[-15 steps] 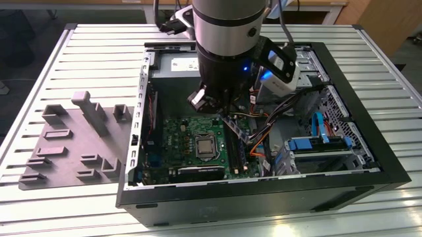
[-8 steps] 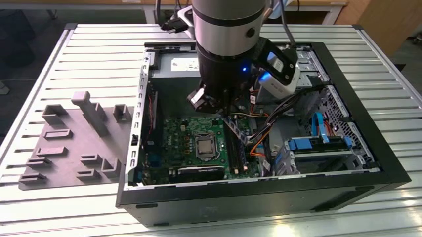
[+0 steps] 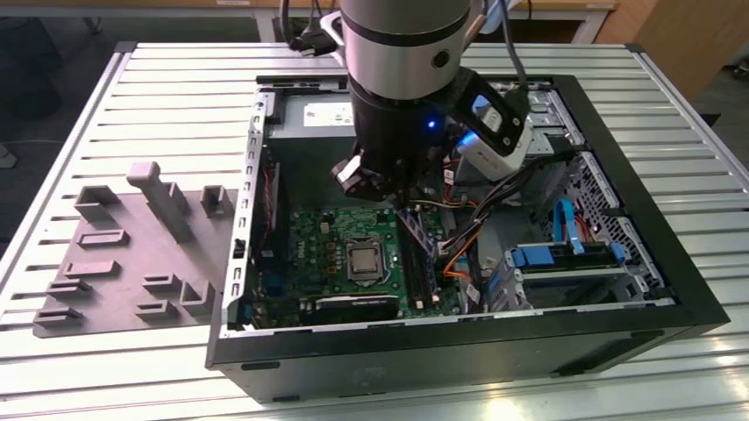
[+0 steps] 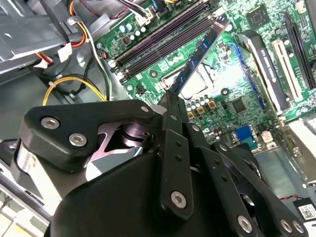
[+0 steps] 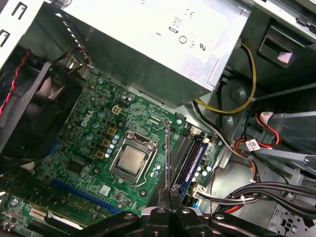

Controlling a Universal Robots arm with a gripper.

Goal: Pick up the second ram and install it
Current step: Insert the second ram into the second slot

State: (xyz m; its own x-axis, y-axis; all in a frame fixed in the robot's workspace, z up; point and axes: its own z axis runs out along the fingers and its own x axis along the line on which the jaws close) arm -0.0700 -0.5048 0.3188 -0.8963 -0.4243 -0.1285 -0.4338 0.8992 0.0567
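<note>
1. Black pincer (image 4: 170,96) is clamped tight on one end of the thin, long blue-green circuit-board ram stick (image 4: 200,54).
2. Stick is held tilted above the large green motherboard (image 4: 237,74), beside the CPU socket (image 4: 197,86) and near the dark mem. slots (image 4: 163,37).
3. Open black PC case (image 3: 468,338) sits on the ribbed metal tabletop (image 3: 175,88).

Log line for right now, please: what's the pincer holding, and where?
pincer: shut on second ram | place: over motherboard, near memory slots | ram: held by one end, not in a slot
</note>
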